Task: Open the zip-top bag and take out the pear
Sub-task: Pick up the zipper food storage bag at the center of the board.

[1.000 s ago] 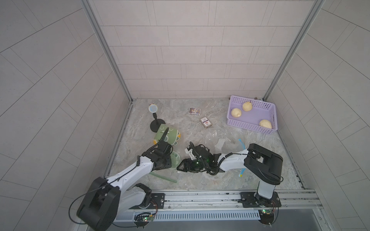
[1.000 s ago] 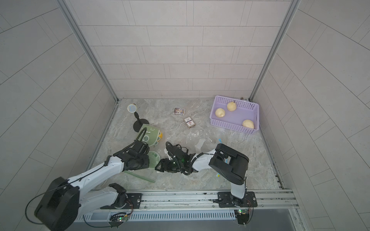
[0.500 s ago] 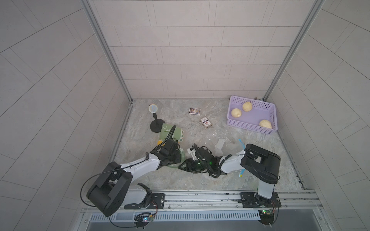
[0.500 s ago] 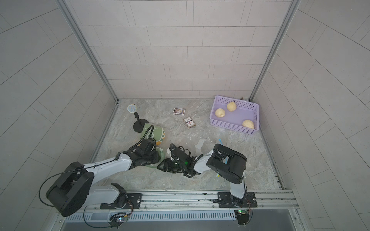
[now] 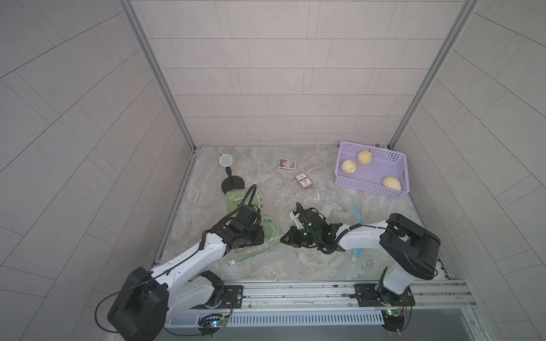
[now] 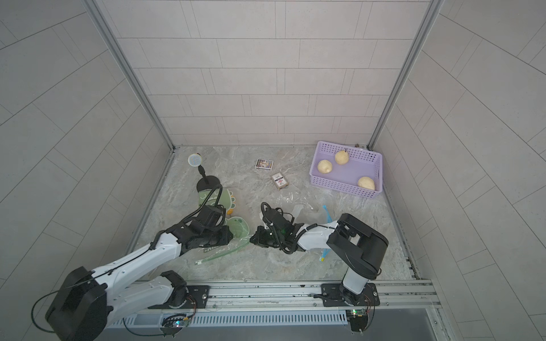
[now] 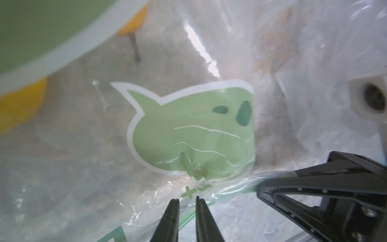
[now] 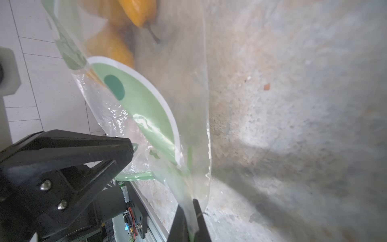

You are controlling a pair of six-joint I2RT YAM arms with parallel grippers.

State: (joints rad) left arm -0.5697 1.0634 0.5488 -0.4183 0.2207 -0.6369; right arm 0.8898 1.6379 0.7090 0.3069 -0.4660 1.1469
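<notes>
Lower centre in both top views lay the zip-top bag [image 5: 267, 230] — crinkly clear film with a green dinosaur print. A yellow pear [image 8: 138, 10] sat inside, stem toward the mouth. The right gripper [image 8: 188, 204] pinched film there; the left gripper was there too, its fingers apart. Upper right, a purple lattice basket [image 5: 369, 186] held three pale fruits [image 5: 348, 166].

Clear green-printed zip-top bag [image 7: 192, 130], yellow pear [image 8: 134, 8]

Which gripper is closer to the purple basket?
Right. The right gripper pinches the bag on the side toward the basket, though well short of it. The left gripper is slightly open at the same bag just beyond, farther from the basket.
</notes>
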